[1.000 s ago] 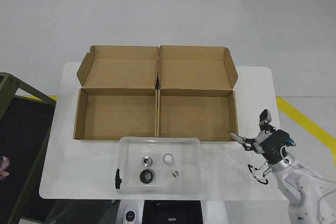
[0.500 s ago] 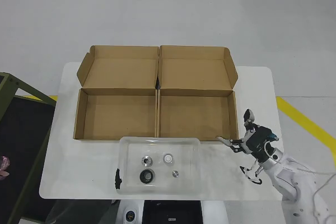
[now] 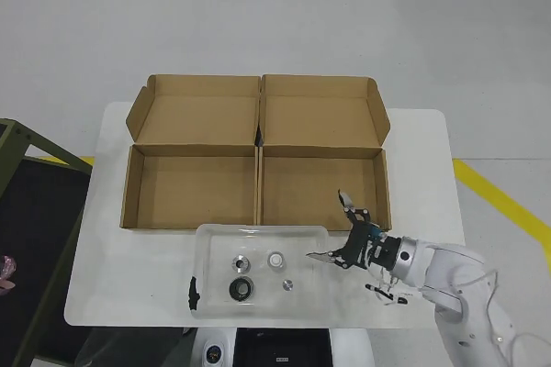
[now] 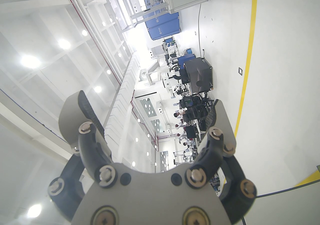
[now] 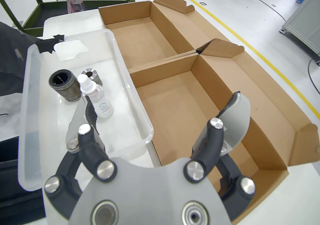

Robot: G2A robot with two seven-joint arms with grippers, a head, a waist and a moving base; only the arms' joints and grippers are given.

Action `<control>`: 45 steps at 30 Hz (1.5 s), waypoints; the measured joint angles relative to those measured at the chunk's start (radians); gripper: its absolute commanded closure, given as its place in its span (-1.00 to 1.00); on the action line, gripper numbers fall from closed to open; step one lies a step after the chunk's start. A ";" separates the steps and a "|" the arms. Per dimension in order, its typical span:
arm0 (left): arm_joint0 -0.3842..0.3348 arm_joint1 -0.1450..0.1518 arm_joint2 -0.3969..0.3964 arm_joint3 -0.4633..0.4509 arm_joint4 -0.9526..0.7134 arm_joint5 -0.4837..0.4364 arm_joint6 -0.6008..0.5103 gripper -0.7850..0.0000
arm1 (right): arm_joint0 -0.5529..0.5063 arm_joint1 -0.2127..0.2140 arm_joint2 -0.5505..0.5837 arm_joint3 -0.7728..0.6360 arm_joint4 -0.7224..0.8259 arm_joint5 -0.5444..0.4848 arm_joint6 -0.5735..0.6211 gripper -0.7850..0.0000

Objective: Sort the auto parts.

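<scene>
A clear plastic tray (image 3: 202,240) at the table's front holds a black cylindrical bearing (image 3: 241,289), a small metal collet (image 3: 241,264), a white-capped bottle (image 3: 275,260) and a small silver part (image 3: 287,284). My right gripper (image 3: 329,227) hovers open over the tray's right end and the front wall of the right cardboard box (image 3: 323,188). In the right wrist view the right gripper (image 5: 160,108) spans the tray rim (image 5: 135,100), with the bottle (image 5: 100,100), bearing (image 5: 63,83) and collet (image 5: 91,75) just beyond one finger. My left gripper (image 4: 147,105) is open, pointing into the room.
Two open cardboard boxes, left (image 3: 191,188) and right, stand side by side behind the tray with flaps raised at the back. A green cart (image 3: 18,183) stands off the table's left side. Black tape (image 3: 193,294) marks the tray's left end.
My right arm has swung left from the table's right edge to the tray's right end, with its gripper open throughout.
</scene>
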 measured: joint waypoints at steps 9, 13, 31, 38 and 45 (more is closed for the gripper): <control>0.000 0.000 0.000 0.000 0.000 0.000 0.000 -1.00 | 0.043 0.004 -0.107 -0.022 0.002 -0.013 0.104 -1.00; 0.000 0.000 0.000 0.000 0.000 0.000 0.000 -1.00 | 0.064 0.005 -0.150 -0.014 -0.009 -0.013 0.140 -1.00; 0.000 0.000 0.000 0.000 0.000 0.000 0.000 -1.00 | 0.146 0.004 -0.366 0.046 -0.092 -0.029 0.241 -1.00; 0.000 0.000 0.000 0.000 0.000 0.000 0.000 -1.00 | 0.167 0.006 -0.398 0.094 -0.075 -0.023 0.247 -1.00; 0.000 0.000 0.000 0.000 0.000 0.000 0.000 -1.00 | 0.192 0.007 -0.410 0.132 -0.048 0.002 0.249 -0.88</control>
